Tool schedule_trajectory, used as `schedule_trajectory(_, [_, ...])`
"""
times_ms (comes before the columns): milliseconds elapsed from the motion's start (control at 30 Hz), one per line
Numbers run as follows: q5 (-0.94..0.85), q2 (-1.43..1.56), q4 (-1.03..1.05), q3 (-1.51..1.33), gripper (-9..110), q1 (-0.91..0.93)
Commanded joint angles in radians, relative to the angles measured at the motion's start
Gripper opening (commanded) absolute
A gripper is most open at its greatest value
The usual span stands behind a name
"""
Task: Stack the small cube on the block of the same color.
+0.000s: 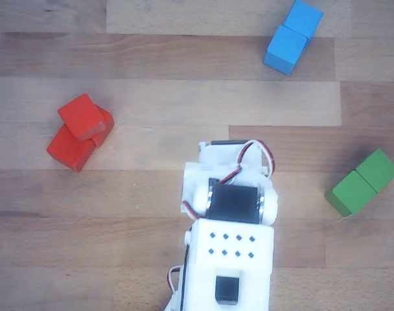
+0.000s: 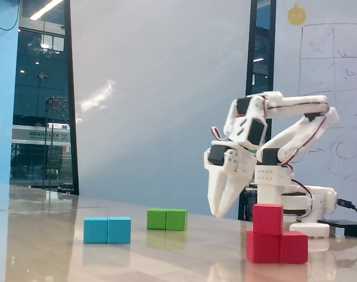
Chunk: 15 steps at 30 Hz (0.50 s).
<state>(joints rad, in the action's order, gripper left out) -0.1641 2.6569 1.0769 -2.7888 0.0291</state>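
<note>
The small cube [image 2: 268,218] [image 1: 83,115], red-orange, sits on top of the oblong red block [image 2: 290,248] [image 1: 69,149], over one half of it. In the fixed view my gripper [image 2: 218,214] hangs just left of the stack with its fingertips pointing down, about level with the cube's top and clear of it. Its fingers meet at the tips with nothing between them. In the other view the folded white arm [image 1: 229,233] hides the fingers.
A blue oblong block [image 2: 107,230] [image 1: 292,35] and a green one [image 2: 167,219] [image 1: 364,183] lie apart on the wooden table. The arm's base [image 2: 296,205] stands behind the red stack.
</note>
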Motion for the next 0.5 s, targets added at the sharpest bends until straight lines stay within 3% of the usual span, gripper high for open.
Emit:
schedule_trajectory(0, [0.006,0.189,-0.023,-0.072,0,-0.037])
schedule_trajectory(467, [0.026,0.575,0.13,-0.216,0,-0.035])
